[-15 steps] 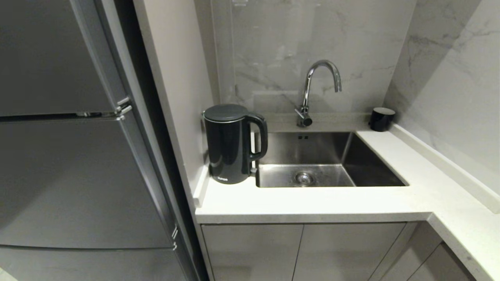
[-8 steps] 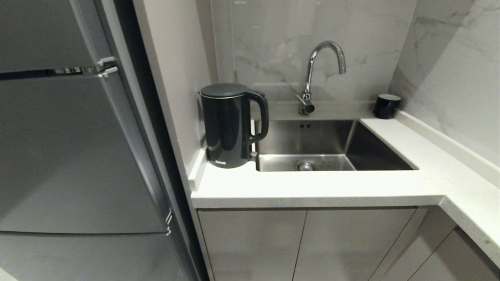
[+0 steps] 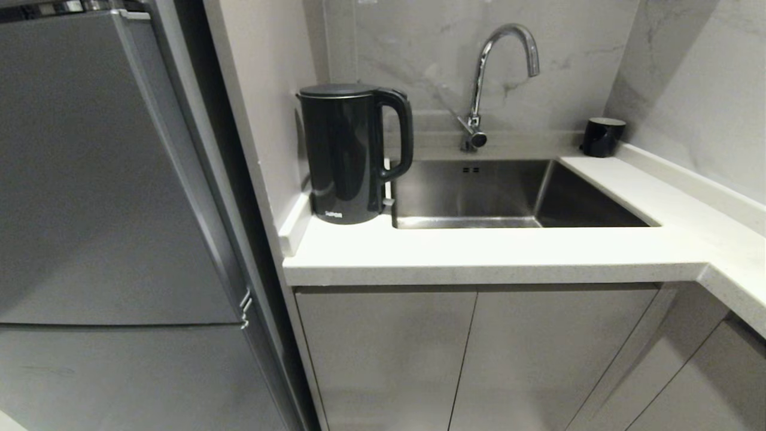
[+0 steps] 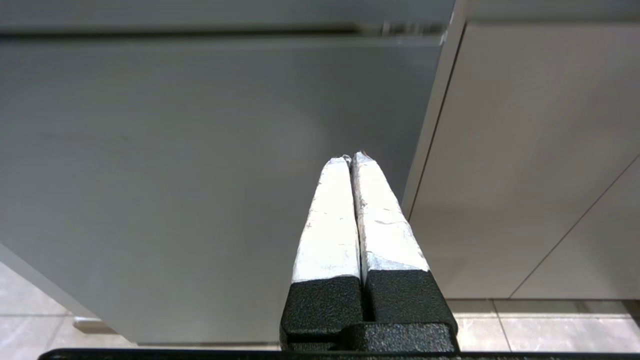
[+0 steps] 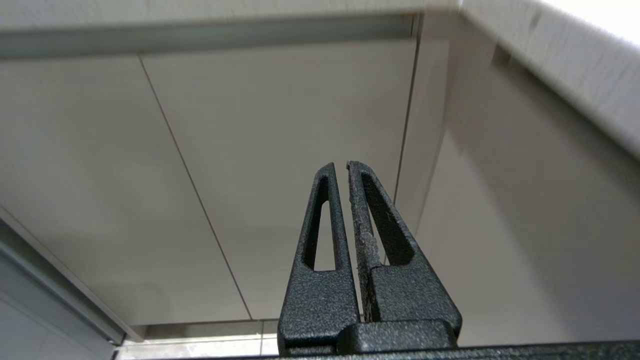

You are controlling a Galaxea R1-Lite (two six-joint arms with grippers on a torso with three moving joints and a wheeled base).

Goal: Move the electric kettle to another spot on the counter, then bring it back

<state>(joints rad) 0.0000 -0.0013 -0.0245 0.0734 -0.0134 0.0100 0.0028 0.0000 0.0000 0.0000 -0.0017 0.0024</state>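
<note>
Where the white speckled table [image 3: 479, 254] meets the side panel, upper middle-left of the head view, the electric kettle [image 3: 344, 155] stands upright: a tall glossy black cylinder with a flat lid, a big loop handle facing the steel sink [image 3: 473, 188] just beside it, and small white lettering low on its body. Neither arm shows there. Down by the grey cabinet doors, the left pincer [image 4: 350, 159] and right pincer [image 5: 341, 166] both have their tips together, holding nothing.

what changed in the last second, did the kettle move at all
Only the head camera moved: it sank, so everything rides higher in view. The electric kettle stands where it was on the counter, left of the sink. Both grippers, left and right, are shut, holding nothing.
</note>
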